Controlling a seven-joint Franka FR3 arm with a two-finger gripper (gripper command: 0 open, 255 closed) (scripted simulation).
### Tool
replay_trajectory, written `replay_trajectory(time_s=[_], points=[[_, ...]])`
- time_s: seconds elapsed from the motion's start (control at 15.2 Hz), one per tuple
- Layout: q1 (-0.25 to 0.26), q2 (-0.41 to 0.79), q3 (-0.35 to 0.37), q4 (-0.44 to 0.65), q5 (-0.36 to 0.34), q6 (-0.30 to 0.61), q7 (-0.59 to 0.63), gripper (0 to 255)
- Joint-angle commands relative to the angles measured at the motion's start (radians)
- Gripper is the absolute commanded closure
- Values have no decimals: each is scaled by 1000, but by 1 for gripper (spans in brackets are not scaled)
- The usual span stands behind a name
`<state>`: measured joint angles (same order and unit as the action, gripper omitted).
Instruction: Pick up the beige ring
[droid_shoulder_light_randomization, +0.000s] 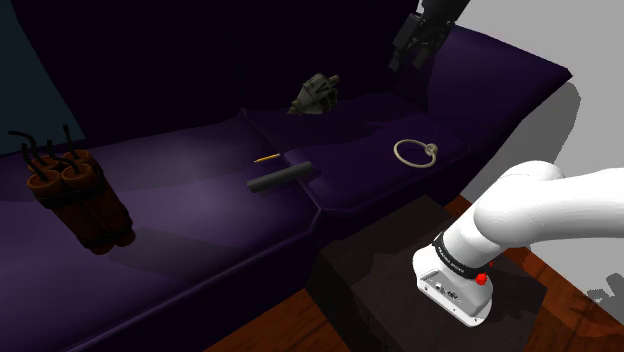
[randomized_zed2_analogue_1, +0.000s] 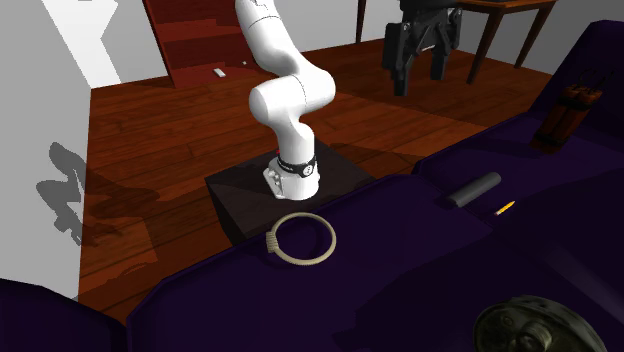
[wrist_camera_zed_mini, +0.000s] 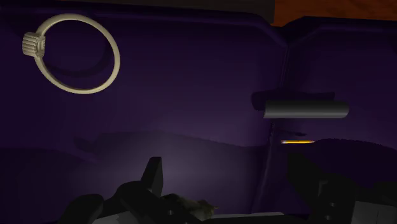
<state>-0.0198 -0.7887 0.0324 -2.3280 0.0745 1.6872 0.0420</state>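
The pincer (randomized_zed2_analogue_1: 418, 76) is held high above the purple sofa (droid_shoulder_light_randomization: 180, 205), fingers spread wide, nothing gripped between them. The beige ring (wrist_camera_zed_mini: 32, 44) is seen lying flat on the seat cushion, well below the pincer and untouched, a dark cylinder (droid_shoulder_light_randomization: 280, 178) resting beyond it.
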Motion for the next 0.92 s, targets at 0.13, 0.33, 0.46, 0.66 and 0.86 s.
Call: replay_trajectory(time_s=[0.13,0.33,0.46,0.66,0.86], points=[[-6,-16,-33,-54,-20,25,-49,0],[-18,-31,-85,-128,-54,64,-124,0],[-28,-35,-121,-173,-80,92,-174,0],[-46,-31,-178,-231,-121,138,-250,0],[-66,-12,-238,-279,-166,189,-326,0]])
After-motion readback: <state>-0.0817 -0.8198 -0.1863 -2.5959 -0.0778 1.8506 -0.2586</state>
